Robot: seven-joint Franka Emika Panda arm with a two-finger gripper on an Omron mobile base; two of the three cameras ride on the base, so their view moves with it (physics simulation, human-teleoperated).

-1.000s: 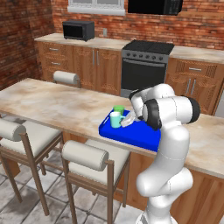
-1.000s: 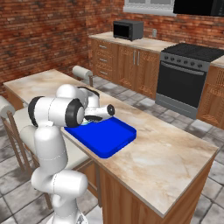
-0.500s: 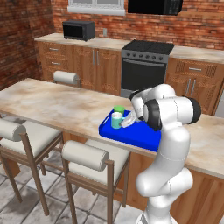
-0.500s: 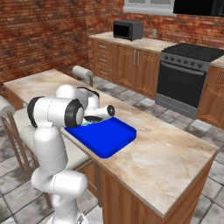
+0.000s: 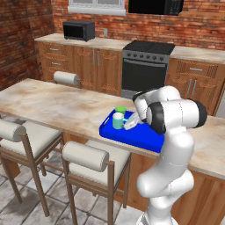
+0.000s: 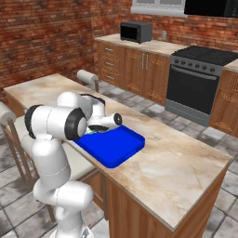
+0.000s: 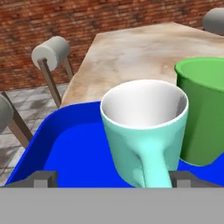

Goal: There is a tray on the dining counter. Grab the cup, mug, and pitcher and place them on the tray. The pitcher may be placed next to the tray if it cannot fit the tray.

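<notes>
The blue tray (image 5: 139,139) lies on the dining counter (image 5: 52,105), at its near edge. On the tray's left end the pale teal mug (image 5: 117,120) stands upright, and the green cup (image 5: 120,110) stands just behind it. My gripper (image 5: 130,123) is low over the tray, right of the mug. In the hand view the mug (image 7: 144,127) is close ahead with its handle toward me, the cup (image 7: 203,113) touches or nearly touches its right side, and my gripper (image 7: 113,179) is open, its fingertips (image 7: 43,178) wide on either side of the handle. The pitcher is out of view.
A stool with a cushioned backrest stands on the counter's far side. Two cushioned stools (image 5: 85,156) stand along the counter's near side. The right half of the tray (image 6: 116,148) is bare, and open counter (image 6: 176,158) stretches beyond it.
My jaws have spread wide and let go of the mug, which stays standing on the tray. The arm has hardly shifted.
</notes>
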